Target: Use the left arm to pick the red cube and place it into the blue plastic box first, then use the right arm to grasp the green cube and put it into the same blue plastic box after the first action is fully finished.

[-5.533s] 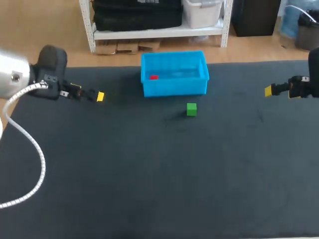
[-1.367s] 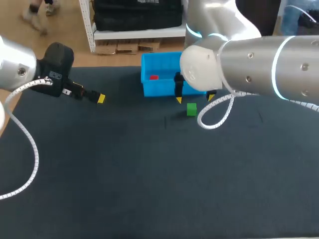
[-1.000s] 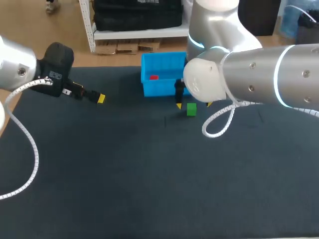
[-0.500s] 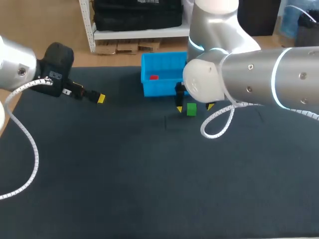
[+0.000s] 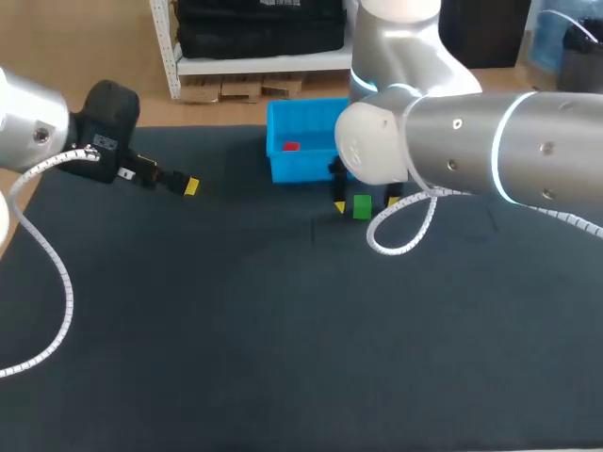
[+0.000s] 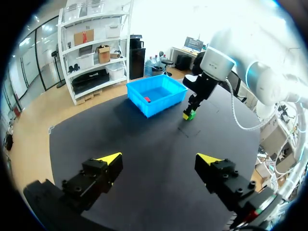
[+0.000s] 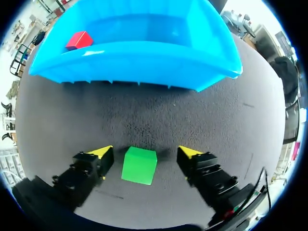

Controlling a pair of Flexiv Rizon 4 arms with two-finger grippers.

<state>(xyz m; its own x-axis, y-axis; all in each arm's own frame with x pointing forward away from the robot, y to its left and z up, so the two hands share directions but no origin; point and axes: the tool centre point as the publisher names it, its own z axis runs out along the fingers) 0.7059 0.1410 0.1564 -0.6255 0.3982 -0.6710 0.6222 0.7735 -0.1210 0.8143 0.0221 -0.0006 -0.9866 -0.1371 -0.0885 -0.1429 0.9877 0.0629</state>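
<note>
Green cube (image 7: 139, 165) untouched between right fingers (image 7: 101, 152), wrist and head views

Silver left arm (image 5: 26, 121) and light-ringed silver right arm (image 5: 471, 141) trail pale ribbed cables (image 5: 75, 297) and end in black, yellow-tipped fingers (image 6: 91, 180).

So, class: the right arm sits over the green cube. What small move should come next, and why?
Probably close the right arm's jaws. In the right wrist view the green cube sits on the table between the open yellow tips, apart from both, so it looks lined up. The red cube already lies in the blue box, so the first step is done.
</note>
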